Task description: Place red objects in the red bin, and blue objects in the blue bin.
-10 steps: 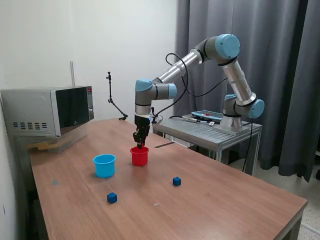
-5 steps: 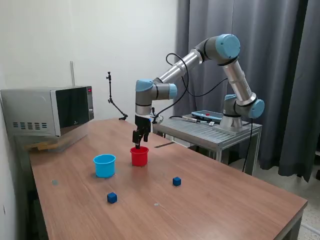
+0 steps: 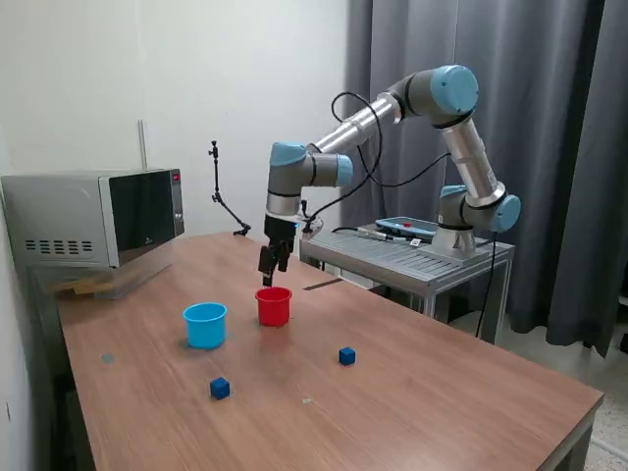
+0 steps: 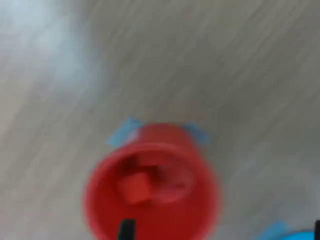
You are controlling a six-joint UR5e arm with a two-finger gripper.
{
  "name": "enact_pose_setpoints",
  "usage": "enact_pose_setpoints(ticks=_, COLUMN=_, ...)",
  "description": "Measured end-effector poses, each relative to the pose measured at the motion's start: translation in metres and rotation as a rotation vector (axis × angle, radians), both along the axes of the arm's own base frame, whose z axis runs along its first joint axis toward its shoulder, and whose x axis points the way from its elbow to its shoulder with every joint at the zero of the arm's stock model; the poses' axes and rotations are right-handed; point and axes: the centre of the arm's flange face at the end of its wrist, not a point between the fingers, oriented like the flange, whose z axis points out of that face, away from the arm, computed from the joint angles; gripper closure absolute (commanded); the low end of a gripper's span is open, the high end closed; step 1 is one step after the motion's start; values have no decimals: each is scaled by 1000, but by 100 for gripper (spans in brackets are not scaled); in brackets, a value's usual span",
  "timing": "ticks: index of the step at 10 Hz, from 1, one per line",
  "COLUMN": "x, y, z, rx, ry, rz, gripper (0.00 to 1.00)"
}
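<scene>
Directly below the pincer sits the red cup, red cubes inside (count blurred). Pincer carries nothing; jaws open. Two blue cubes remain on the table, well apart from the blue cup.

Wrist view is motion-blurred throughout. Red cup has soft edges, its lower rim cut off by the picture edge. Inside it, 1 red cube reads fairly clearly; a 2nd red shape beside it is too smeared to call. Blue cup shows only as a sliver at the corner. 2 dark fingertips poke in at the edge. In the exterior view, gripper is small but its jaws are open; cup contents hidden by its wall.
</scene>
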Motion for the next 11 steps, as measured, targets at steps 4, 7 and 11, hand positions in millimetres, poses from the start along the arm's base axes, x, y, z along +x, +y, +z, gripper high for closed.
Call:
enact_pose_setpoints(ticks=4, x=30, y=-138, z=12, rx=-9, ry=-64, rz=245, gripper=0)
enact_pose_setpoints(ticks=7, x=102, y=-193, z=17, rx=-18, ry=-148, rz=431, gripper=0)
enact_pose_setpoints(ticks=11, x=136, y=-226, z=26, rx=-111, ry=-219, rz=670, gripper=0)
